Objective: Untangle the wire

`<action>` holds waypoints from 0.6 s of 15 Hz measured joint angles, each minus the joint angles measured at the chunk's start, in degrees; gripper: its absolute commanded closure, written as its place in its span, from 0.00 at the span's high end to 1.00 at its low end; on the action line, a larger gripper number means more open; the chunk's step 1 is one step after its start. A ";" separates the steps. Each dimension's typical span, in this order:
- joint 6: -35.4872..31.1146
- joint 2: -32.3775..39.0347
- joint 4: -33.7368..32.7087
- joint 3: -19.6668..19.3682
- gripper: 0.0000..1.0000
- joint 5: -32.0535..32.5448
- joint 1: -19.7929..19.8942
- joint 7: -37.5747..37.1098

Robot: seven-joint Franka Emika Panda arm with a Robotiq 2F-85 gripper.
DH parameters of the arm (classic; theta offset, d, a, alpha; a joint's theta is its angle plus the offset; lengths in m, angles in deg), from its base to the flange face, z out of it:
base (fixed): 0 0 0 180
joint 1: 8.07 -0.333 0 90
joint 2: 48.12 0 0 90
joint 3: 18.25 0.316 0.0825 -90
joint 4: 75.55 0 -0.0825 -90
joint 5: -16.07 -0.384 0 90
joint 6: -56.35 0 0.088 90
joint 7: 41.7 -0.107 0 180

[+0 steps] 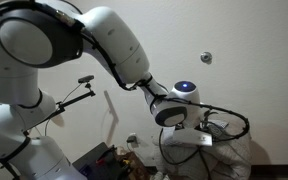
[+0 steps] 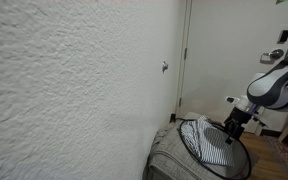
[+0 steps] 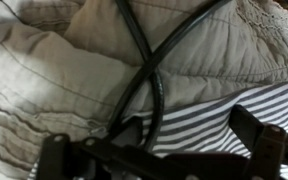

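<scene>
The wire (image 3: 155, 92) is a thin black cable whose two strands cross over a beige quilted cloth (image 3: 64, 60) and run down onto a striped cloth (image 3: 206, 122). My gripper (image 3: 159, 152) hovers low over that crossing, open, with one dark finger at each side of the wrist view's lower edge and nothing gripped. In both exterior views the wire (image 1: 240, 119) (image 2: 185, 146) loops wide around the cloth pile, and my gripper (image 1: 198, 136) (image 2: 232, 126) hangs right above it. The wire's ends are hidden.
The pile sits on a padded grey-beige mound (image 2: 169, 160) close to a white textured wall. A thin black rod with a small camera (image 1: 75, 96) sticks out near the arm's base. Dark clutter (image 1: 109, 160) lies on the floor, and a white door (image 2: 224, 50) stands behind.
</scene>
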 measured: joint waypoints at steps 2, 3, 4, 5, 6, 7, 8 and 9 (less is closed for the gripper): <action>-1.19 -1.00 1.20 -0.45 1.00 -0.03 -0.02 -0.07; -1.90 -1.57 1.90 -0.64 1.00 -0.03 -0.01 -0.11; -2.27 -2.13 2.54 -0.81 1.00 -0.03 -0.01 -0.14; -2.28 -2.54 2.92 -0.97 1.00 -0.03 -0.01 -0.24; -2.28 -2.76 3.15 -1.11 1.00 -0.03 -0.03 -0.52; -2.27 -2.81 3.26 -1.22 1.00 -0.03 -0.05 -0.72; -2.23 -2.81 3.30 -1.31 1.00 -0.03 -0.06 -0.78; -2.11 -2.79 3.30 -1.40 1.00 -0.03 -0.06 -0.78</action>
